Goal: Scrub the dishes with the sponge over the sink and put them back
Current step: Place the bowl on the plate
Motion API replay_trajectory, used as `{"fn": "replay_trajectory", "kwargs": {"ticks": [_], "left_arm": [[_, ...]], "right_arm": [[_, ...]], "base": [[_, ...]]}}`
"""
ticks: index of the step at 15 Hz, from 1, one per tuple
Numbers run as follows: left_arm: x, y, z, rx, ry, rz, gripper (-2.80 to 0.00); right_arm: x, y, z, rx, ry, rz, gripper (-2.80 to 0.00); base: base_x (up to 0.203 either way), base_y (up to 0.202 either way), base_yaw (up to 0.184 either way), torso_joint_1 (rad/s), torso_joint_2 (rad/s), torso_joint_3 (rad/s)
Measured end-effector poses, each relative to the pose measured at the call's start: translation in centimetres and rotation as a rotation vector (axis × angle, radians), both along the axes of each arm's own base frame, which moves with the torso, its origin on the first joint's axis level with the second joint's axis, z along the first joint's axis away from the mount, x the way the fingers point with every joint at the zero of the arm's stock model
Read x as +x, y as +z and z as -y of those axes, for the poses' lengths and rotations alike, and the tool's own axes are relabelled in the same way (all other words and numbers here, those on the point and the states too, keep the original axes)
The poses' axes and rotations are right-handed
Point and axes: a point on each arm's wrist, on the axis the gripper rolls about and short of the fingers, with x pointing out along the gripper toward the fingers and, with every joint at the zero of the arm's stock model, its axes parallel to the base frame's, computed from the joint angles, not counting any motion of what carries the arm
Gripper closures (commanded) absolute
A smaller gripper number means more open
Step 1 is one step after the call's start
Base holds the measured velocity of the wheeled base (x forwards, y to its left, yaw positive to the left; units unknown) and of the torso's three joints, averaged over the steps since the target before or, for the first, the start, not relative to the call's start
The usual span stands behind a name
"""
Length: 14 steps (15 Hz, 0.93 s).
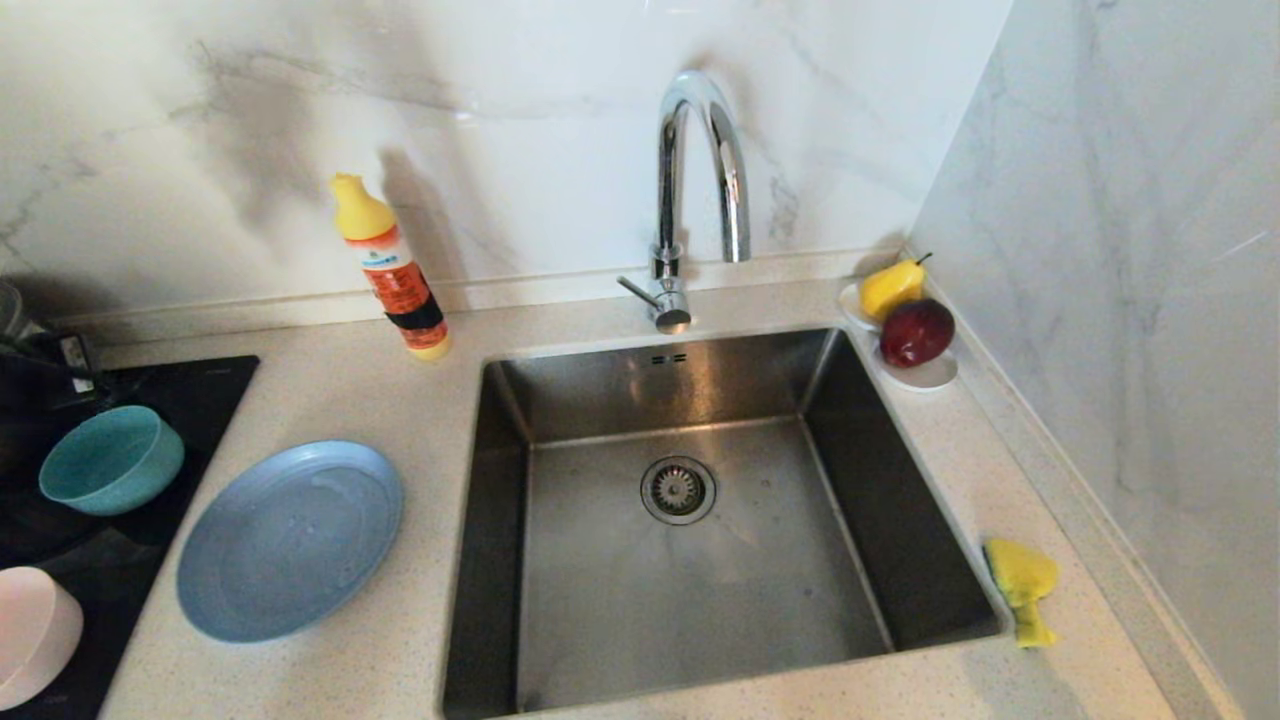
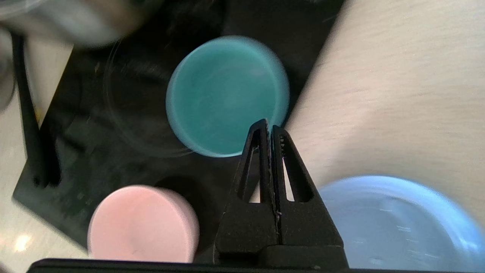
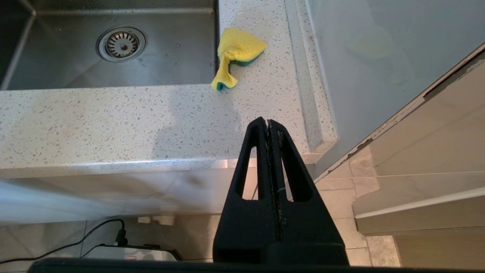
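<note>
The blue-grey plate (image 1: 290,540) lies on the counter left of the steel sink (image 1: 680,590). A teal bowl (image 1: 112,460) and a pale pink bowl (image 1: 35,635) sit on the black cooktop (image 1: 190,385) at the far left. The yellow sponge (image 1: 1020,588), crumpled with its green face underneath, rests on the counter right of the sink. My left gripper (image 2: 269,127) hovers shut and empty above the teal bowl (image 2: 227,94), pink bowl (image 2: 144,223) and plate (image 2: 401,223). My right gripper (image 3: 267,123) hangs shut and empty off the counter's front edge, short of the sponge (image 3: 235,53).
A chrome tap (image 1: 690,200) curves over the sink's back edge. An orange and yellow detergent bottle (image 1: 390,265) stands by the back wall. A small white dish (image 1: 925,375) with a pear and an apple sits at the back right corner. A wall closes the right side.
</note>
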Motion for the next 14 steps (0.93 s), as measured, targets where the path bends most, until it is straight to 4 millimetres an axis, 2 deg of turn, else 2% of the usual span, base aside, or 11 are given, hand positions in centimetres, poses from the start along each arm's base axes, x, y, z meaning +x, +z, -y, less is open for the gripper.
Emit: {"fn": "replay_trajectory", "kwargs": {"ticks": [5, 8, 12, 14], "left_arm": [[0.9, -1.1, -2.7, -0.242, -0.031, -0.08, 0.0], [1.4, -1.7, -4.0, -0.311, -0.022, -0.116, 0.0], [0.6, -2.5, -5.4, -0.385, 0.046, -0.187, 0.0], [-0.2, -3.2, -5.3, -0.429, 0.079, -0.222, 0.0]], "right_arm": [[0.0, 0.1, 0.0, 0.0, 0.0, 0.002, 0.0], [0.0, 0.1, 0.0, 0.0, 0.0, 0.002, 0.0], [0.0, 0.0, 0.0, 0.0, 0.0, 0.001, 0.0], [0.0, 0.0, 0.0, 0.0, 0.0, 0.002, 0.0]], "base": [[0.0, 0.0, 0.0, 0.0, 0.0, 0.0], [0.0, 0.0, 0.0, 0.0, 0.0, 0.0], [0.0, 0.0, 0.0, 0.0, 0.0, 0.0], [0.0, 0.0, 0.0, 0.0, 0.0, 0.0]]}}
